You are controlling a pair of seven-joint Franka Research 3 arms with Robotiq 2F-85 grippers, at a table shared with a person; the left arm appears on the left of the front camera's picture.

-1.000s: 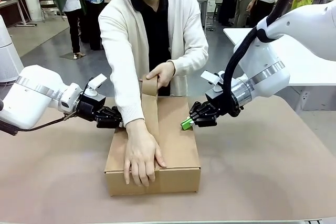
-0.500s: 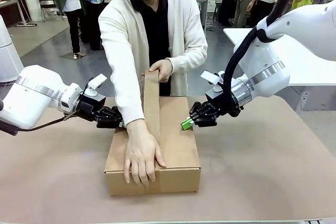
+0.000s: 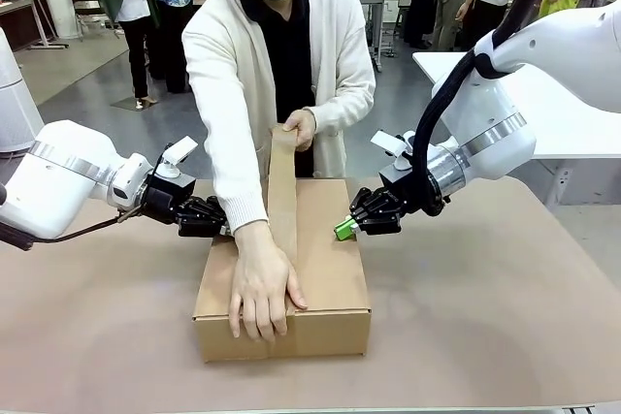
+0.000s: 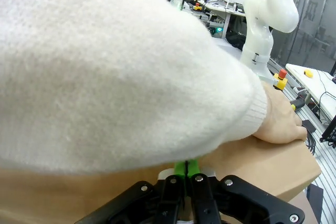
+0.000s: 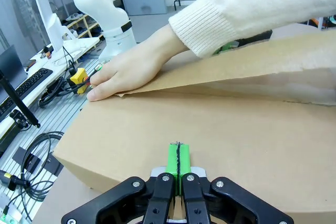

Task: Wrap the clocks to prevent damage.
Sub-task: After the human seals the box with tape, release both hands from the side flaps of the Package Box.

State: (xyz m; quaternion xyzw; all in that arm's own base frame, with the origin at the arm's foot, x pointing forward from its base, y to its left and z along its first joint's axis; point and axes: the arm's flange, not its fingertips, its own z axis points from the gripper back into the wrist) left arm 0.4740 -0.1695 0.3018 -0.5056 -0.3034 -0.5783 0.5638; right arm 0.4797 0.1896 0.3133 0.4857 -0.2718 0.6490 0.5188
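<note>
Clocks are nowhere I can see, so I think they sit inside the brown box (image 3: 330, 249), which lies shut in the middle of the worktop (image 3: 485, 327). A strip of brown tape (image 3: 281, 191) runs down the middle of the lid. The person's near hand (image 3: 262, 288) presses the tape down at the front edge. The far hand (image 3: 303, 128) holds the other end up over the back edge.

My left gripper (image 3: 209, 218) is at the box's left side, its fingers pressed together with nothing between them. The person's sleeve (image 4: 105, 66) covers so much of that wrist view that I cannot tell for sure if the tip touches the box. My right gripper (image 5: 177, 157) is at the right side, also closed on nothing. Its green tips seem to rest against the cardboard.

If one arm pushes harder than the other, the box could turn or slide. Then the tape would go on crooked or wrinkled. The left gripper is very close to the sleeve and could snag it if I move.
</note>
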